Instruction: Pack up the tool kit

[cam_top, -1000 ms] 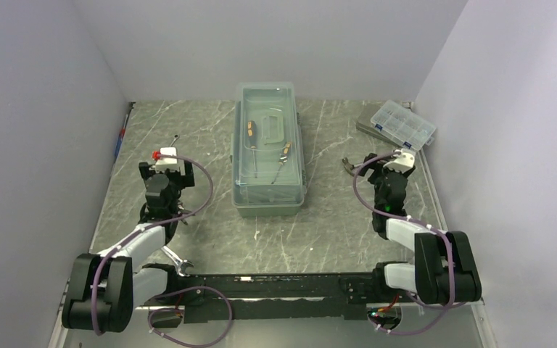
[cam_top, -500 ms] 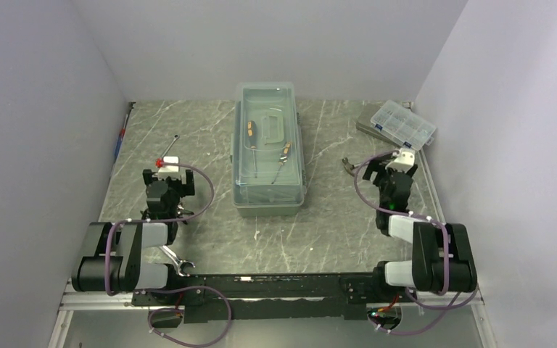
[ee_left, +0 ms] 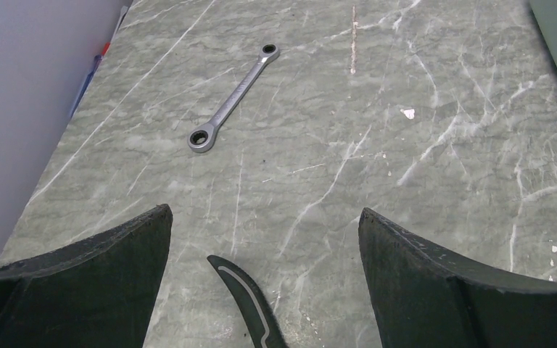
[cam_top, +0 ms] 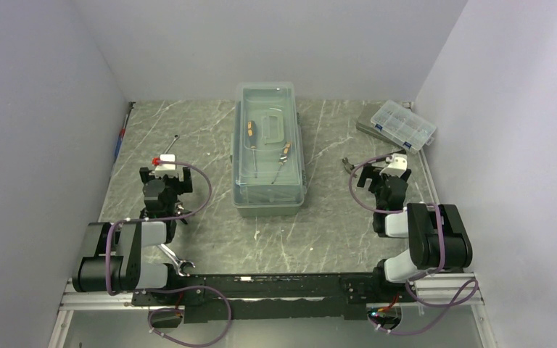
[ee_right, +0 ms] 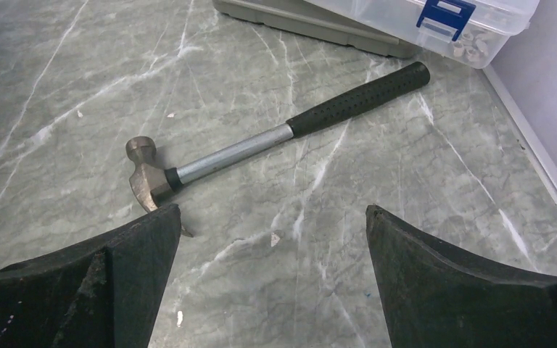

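Right claw [ee_right: 270, 217] is hovering released near a steel hammer with black rubber handle [ee_right: 232, 154]: rigid, head-heavy, likely best grasped mid-shaft. Left claw [ee_left: 265, 215] is hanging released too.

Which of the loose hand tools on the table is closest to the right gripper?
The hammer, steel shaft and black grip, just ahead of the right gripper. The ratchet wrench lies over by the left gripper.

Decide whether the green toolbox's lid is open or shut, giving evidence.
Shut: the translucent lid lies flat over the toolbox, its handle on top, tools showing through.
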